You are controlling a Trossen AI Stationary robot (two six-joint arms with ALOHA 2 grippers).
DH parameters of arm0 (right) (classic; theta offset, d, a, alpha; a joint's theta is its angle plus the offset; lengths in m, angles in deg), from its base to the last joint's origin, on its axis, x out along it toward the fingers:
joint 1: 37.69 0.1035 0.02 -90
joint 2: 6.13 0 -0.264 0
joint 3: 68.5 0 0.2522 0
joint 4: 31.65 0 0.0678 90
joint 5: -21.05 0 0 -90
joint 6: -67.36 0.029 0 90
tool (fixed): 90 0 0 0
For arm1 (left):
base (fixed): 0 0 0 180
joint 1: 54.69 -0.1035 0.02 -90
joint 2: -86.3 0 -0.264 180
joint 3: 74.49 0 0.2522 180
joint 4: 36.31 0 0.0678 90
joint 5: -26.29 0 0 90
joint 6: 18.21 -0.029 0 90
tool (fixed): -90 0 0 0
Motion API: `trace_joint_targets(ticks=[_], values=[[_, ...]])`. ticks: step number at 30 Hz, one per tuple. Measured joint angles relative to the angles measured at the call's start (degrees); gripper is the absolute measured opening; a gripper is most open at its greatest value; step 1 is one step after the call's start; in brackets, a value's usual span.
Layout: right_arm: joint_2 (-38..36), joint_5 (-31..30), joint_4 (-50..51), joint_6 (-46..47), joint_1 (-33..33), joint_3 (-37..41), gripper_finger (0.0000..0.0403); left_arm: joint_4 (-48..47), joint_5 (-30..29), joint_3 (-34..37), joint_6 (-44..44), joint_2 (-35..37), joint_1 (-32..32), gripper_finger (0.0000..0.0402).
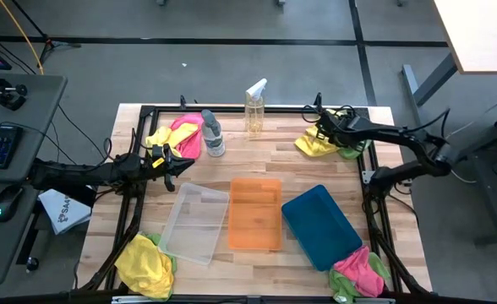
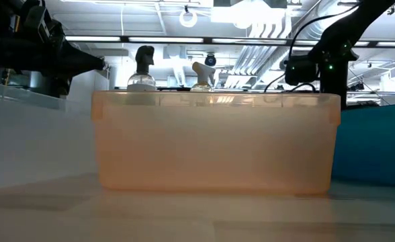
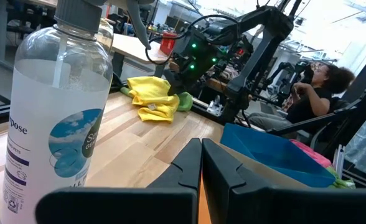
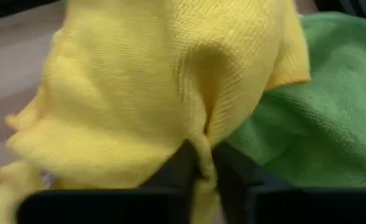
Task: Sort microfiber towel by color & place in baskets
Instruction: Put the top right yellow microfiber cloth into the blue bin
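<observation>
my right gripper (image 4: 203,163) is pinched on the yellow towel (image 4: 139,87), which lies partly over a green towel (image 4: 307,124) at the far right table corner. my left gripper (image 3: 201,163) is closed, empty, beside the clear spray bottle (image 3: 52,112). clear basket (image 1: 193,221), orange basket (image 1: 255,213) and teal basket (image 1: 320,226) sit mid-table.

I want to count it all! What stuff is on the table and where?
Towels: four piles. Yellow and pink far left; yellow on green far right; yellow near left corner; pink and green near right corner.
Baskets: three, mid-table in a row: clear, orange, teal-blue.
Spray bottles: two, far edge: dark-topped, white-topped.
Table: one, wood.
Person: one, seated beyond the table.
Left gripper: shut, empty, beside the dark-topped bottle.
Right gripper: shut on the far-right yellow towel.
</observation>
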Motion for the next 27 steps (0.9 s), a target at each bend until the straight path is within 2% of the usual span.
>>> trace_joint_targets(ticks=[1,4,6,11,13,16,20,22,24,27], values=[[-0.7,0.1,-0.2,-1.4,0.2,0.0,0.0020,0.0,0.0,0.0,0.0,0.0,0.0,0.0000],[-4.4,0.7,-0.1,-5.2,1.3,-1.7,0.0021,0.0,0.0,0.0,0.0,0.0,0.0,0.0000],[-8.3,0.5,-0.3,-8.9,2.7,-4.1,0.0007,0.0,0.0,0.0,0.0,0.0,0.0,0.0000],[-18.5,1.0,-0.9,-22.8,7.0,-12.6,0.0004,0.0,0.0,0.0,0.0,0.0,0.0,0.0000],[-21.9,5.4,-1.5,-28.6,9.3,-16.2,0.0003,0.0,0.0,0.0,0.0,0.0,0.0,0.0000],[-26.4,15.6,-2.3,-33.3,14.1,-20.6,0.0002,0.0,0.0,0.0,0.0,0.0,0.0,0.0000],[-30.7,26.8,-2.6,-33.5,24.0,-23.8,0.0002,0.0,0.0,0.0,0.0,0.0,0.0,0.0000],[-32.4,30.0,-2.8,-30.5,30.3,-24.0,0.0001,0.0,0.0,0.0,0.0,0.0,0.0,0.0000],[-33.4,30.9,-2.1,-25.9,37.1,-24.0,0.0001,0.0,0.0,0.0,0.0,0.0,0.0,0.0000],[-33.6,29.1,1.4,-17.7,47.2,-24.0,0.0001,0.0,0.0,0.0,0.0,0.0,0.0,0.0000]])
